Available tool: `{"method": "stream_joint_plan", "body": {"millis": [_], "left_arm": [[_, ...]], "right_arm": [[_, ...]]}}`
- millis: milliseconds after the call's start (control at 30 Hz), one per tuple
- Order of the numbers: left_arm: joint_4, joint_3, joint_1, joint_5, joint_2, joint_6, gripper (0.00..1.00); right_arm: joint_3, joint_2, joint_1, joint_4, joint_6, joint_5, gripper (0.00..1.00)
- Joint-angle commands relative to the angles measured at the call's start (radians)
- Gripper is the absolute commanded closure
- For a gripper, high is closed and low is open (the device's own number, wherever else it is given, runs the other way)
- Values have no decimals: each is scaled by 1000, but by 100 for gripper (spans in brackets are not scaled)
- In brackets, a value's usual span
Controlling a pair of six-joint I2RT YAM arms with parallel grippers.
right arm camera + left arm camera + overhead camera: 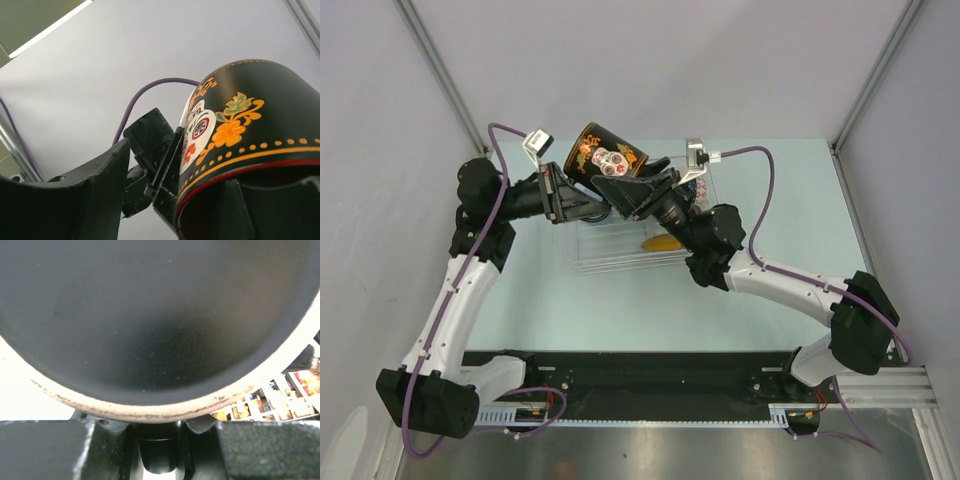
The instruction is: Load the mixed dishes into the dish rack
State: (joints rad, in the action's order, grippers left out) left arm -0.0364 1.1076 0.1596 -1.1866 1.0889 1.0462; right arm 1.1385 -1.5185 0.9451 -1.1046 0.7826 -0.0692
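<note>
The mug (605,155), dark with a red rim and orange flowers, hangs tilted in the air above the far left of the clear dish rack (610,258). My left gripper (582,192) is shut on its dark handle (157,445), and the mug's base (150,315) fills the left wrist view. My right gripper (632,192) is open at the mug's mouth. One finger (260,210) sits inside the rim and the other finger (75,200) stands well clear of the wall (250,125). A yellow plate (660,243) lies in the rack.
The rack's ribbed grid (280,400) shows below the mug, with colourful patterned ware behind it. Both grippers meet over the rack's far half. Grey walls close the table in on the left, right and back.
</note>
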Motion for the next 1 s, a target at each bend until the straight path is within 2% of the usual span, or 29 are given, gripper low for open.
{"method": "stream_joint_plan", "body": {"millis": [0,200,267,367,400,433,500,567,700,833,967], "left_arm": [[-180,52,-45,-41,-26,-2,100],[-237,98,-104,-65,-20,43,100],[-224,138,-141,-74,-9,29,100],[-17,211,-198,-70,14,-148,100],[115,297,-203,-52,22,-396,100],[397,345,-204,29,43,-531,100],[595,383,-203,85,54,-760,100],[694,370,-201,152,66,-880,100],[724,229,-189,266,54,-1026,100],[698,137,-129,373,60,-1081,100],[667,69,-72,439,75,-1086,100]], "right_arm": [[30,61,-8,6,36,-20,39],[20,87,-34,103,61,-89,31],[12,122,-49,204,60,-109,29],[-17,202,-84,395,52,-158,28],[-25,233,-95,454,40,-171,28],[-39,286,-107,568,27,-175,28],[-49,360,-130,676,-15,-152,27],[-63,470,-137,808,-103,-115,27],[-66,619,-166,960,-187,-28,26],[-69,690,-223,1069,-187,-24,25],[-77,721,-246,1100,-190,-15,25]]}}
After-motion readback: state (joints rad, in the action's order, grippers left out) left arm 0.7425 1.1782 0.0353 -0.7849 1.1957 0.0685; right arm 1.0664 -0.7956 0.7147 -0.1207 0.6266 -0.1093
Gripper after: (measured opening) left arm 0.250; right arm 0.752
